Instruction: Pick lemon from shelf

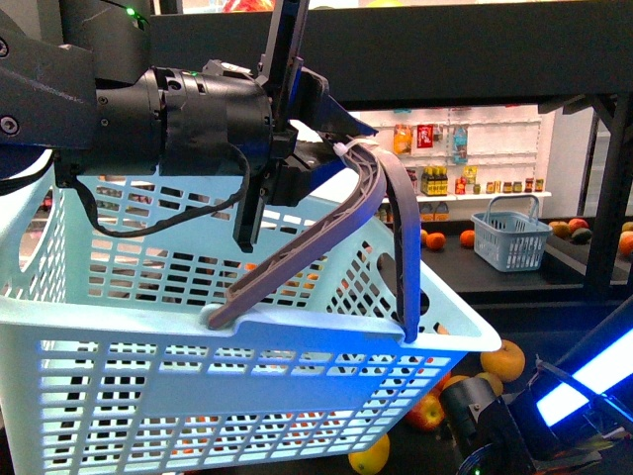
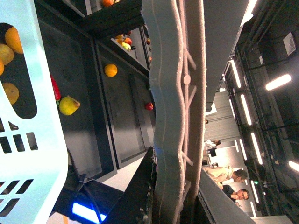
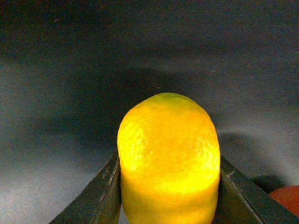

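Observation:
A yellow lemon (image 3: 168, 158) fills the right wrist view, pinched between the two dark fingers (image 3: 100, 196) of my right gripper (image 3: 169, 161). It hangs just above the dark tray surface of the shelf (image 3: 140, 56). In the front view my right arm (image 1: 514, 426) reaches in low at the right, over the shelf's dark tier (image 1: 554, 327). My left gripper (image 1: 331, 148) is shut on the grey basket handle (image 1: 381, 198) and holds the pale basket (image 1: 247, 336) up close in front. The same handle (image 2: 177, 93) runs through the left gripper (image 2: 175, 200).
Oranges and apples (image 1: 504, 358) lie on the tier beneath the basket's corner, and a red fruit (image 3: 285, 198) sits beside the lemon. A small basket (image 1: 511, 235) stands on a far counter. White wall shelves with bottles (image 1: 465, 178) are behind.

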Robot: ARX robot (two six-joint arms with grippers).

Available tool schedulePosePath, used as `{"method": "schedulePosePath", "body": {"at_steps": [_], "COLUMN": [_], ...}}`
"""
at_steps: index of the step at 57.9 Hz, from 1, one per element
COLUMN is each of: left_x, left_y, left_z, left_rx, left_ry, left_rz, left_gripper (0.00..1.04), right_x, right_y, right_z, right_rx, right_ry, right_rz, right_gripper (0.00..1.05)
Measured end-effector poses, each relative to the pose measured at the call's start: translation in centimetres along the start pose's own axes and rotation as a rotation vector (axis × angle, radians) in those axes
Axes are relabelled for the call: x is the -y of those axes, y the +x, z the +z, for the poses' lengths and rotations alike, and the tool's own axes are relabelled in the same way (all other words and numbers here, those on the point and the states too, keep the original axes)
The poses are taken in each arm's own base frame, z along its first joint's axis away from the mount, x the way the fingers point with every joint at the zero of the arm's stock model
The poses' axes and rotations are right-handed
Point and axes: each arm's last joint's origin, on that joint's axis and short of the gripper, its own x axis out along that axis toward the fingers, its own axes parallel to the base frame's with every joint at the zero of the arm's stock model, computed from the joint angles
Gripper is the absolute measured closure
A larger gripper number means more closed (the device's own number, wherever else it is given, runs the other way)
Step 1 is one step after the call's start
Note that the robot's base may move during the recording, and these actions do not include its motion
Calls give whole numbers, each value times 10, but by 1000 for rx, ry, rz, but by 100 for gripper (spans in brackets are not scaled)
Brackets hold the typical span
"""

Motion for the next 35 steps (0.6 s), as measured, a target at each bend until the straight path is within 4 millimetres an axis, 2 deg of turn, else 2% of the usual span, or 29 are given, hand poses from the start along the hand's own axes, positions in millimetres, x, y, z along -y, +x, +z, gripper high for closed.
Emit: {"method": "schedulePosePath", "body": {"at_steps": [7, 22, 27, 30, 35], "left_x": [0, 0, 0, 0, 0], "left_y": [0, 0, 0, 0, 0], "left_z": [0, 0, 0, 0, 0], "left_rx": [0, 0, 0, 0, 0], "left_ry": [0, 0, 0, 0, 0], "left_rz": [0, 0, 0, 0, 0], "left_gripper": [93, 93, 93, 93, 93], "right_x": [22, 75, 94, 99, 106], "right_y": [-22, -94, -122, -135, -172], "right_z": [14, 53, 63, 68, 85], "right_rx": [54, 206, 266, 287, 357], "right_ry": [36, 140, 180, 194, 232], "right_rz": [-8, 3, 30, 57, 130], "right_gripper": [59, 59, 59, 59, 59]}}
